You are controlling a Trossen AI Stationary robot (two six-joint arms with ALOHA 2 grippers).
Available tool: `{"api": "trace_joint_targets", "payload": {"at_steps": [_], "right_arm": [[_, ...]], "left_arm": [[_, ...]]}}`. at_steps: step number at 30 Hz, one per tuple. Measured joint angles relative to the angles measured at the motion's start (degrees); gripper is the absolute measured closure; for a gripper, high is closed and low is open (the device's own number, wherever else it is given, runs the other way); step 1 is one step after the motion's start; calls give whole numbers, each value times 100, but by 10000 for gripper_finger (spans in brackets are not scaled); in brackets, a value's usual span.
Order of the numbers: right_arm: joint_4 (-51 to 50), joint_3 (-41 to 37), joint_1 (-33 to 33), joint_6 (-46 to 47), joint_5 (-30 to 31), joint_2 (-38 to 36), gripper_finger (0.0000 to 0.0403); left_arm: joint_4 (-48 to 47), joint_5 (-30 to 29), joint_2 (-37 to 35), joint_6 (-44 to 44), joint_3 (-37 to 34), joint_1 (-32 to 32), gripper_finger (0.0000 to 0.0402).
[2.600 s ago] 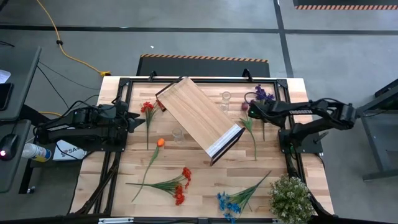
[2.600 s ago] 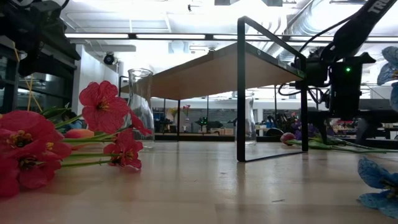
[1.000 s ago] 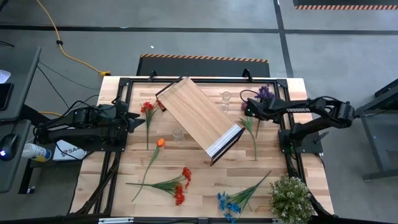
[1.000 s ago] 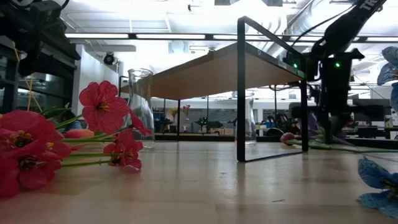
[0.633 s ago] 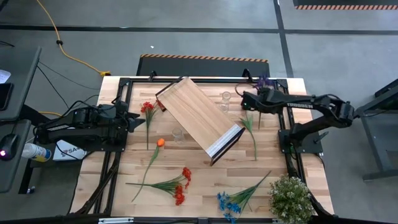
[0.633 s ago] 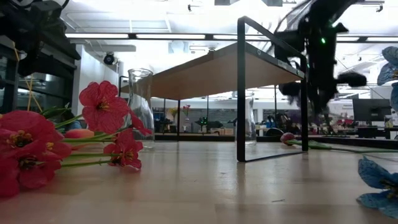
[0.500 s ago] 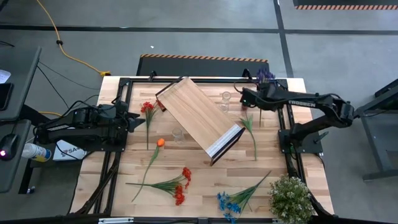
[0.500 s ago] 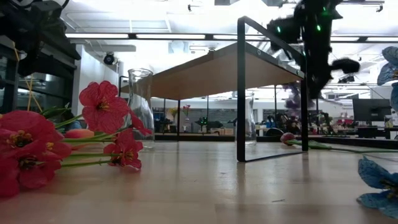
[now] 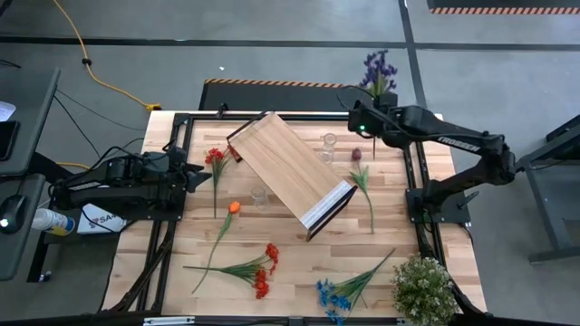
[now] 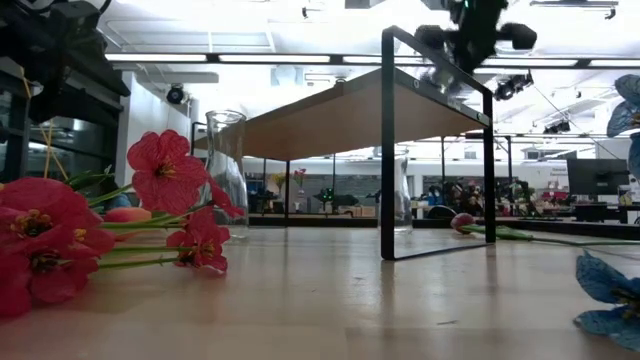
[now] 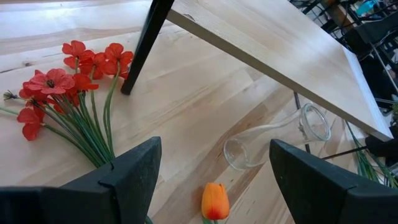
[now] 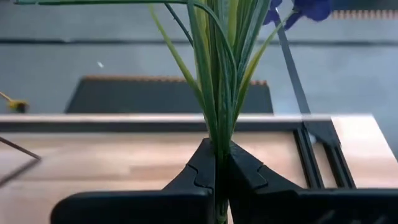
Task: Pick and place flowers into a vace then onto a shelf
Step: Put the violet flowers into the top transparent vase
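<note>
While the left gripper (image 11: 208, 180) waits apart, the right gripper (image 12: 217, 167) clamps purple flowers (image 9: 378, 69) above the table's far edge (image 9: 299, 114).

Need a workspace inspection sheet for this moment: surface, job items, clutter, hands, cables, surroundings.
Surface: light-wood table, flowers scattered across it.
Job's things: shelf stands diagonally at the centre; purple flowers lifted, stems in the right hand; red flowers, orange tulip, red-orange bunch, blue flowers and maroon flower lie flat; two empty glass vases.
Clutter: bushy potted plant at the near right corner.
Hands: right hand shut on the purple stems, raised above the table's far edge; left hand open, at the left side.
Cables: yellow cable on the floor.
Surroundings: desk with a mouse at left.
</note>
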Motion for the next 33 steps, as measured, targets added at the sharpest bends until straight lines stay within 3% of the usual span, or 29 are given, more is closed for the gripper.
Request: {"api": "trace_joint_targets", "payload": {"at_steps": [14,33], "right_arm": [[566,1172,693,-905,1137,-4,395],[2972,1328,1411,-3106,2724,-9,396]], "left_arm": [[0,4,0,1,0,0,69],[-2,22,0,9,0,-1,69]]}}
